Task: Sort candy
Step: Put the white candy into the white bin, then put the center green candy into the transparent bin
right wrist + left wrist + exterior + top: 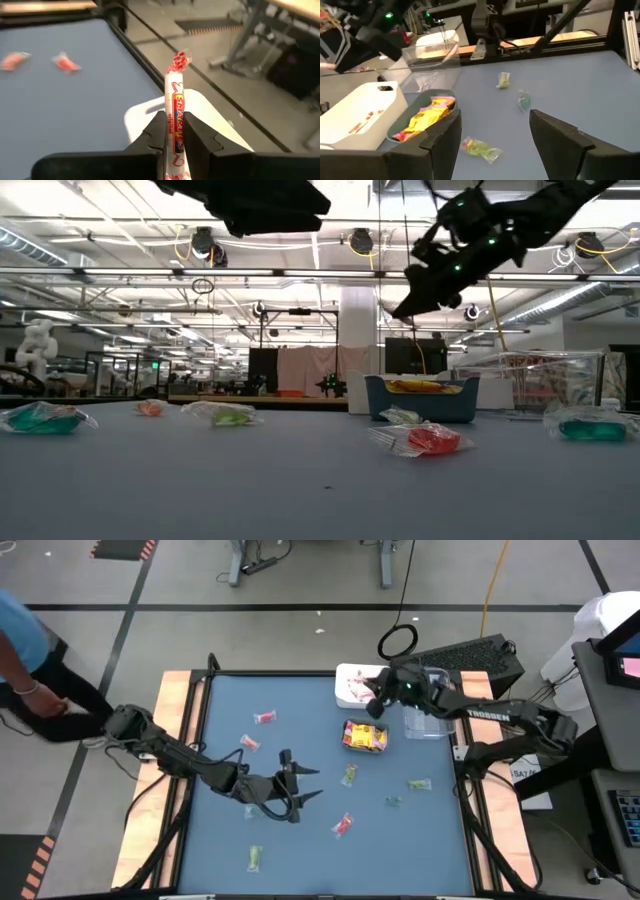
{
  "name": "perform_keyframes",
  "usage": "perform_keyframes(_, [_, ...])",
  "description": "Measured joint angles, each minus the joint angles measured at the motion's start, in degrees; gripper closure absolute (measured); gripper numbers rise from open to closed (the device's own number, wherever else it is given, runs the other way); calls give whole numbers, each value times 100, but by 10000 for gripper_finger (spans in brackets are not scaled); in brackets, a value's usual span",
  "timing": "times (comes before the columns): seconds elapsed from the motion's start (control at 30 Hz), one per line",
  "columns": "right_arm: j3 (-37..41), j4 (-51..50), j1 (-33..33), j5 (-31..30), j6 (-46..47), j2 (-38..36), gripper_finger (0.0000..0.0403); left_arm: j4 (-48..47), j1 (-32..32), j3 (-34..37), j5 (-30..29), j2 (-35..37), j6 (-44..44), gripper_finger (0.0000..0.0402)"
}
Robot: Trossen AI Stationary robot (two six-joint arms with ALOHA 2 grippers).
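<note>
Blue counter [300, 840] carries scattered candy. Right jaws [174, 131] are clamped on a pink-white stick [175, 112], which stands upright between them, above the white bin [352, 688] at the far edge. Left jaws [303, 785] hang spread apart over mid-counter, holding nothing; a green sweet [481, 148] lies just beyond them, beside the teal bin [365, 736] of yellow packets [422, 119]

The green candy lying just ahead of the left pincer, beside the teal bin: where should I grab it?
Take the green candy across its plump middle, not the thin twisted wrapper ends, coming straight down from above since it lies flat on the table. The open left pincer should close across its narrow width, clear of the teal bin.
</note>
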State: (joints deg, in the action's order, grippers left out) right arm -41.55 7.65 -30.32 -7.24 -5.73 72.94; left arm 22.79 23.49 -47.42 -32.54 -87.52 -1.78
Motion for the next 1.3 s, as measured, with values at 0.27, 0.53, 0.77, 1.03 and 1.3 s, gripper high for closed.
perform_keyframes(0.27, [-993, -1090, -306, 588, 6, 1196, 369, -1263, -184, -2, -117, 362, 425, 162])
perform_keyframes(0.53, [-1447, -1394, -309, 320, 55, 2038, 369, -1964, -442, -7, -55, 497, 444, 162])
perform_keyframes(0.77, [-1581, -1661, -309, 257, 208, 2311, 341, -2401, -435, -5, -48, 497, 739, 162])
perform_keyframes(1.03, [-2042, -2835, -266, 102, 439, 2155, 264, -2501, -427, -5, 196, 497, 891, 162])
perform_keyframes(1.3, [-2150, -3195, 574, 8, 688, 1127, 250, -3036, -300, -5, 551, 497, 1082, 162])
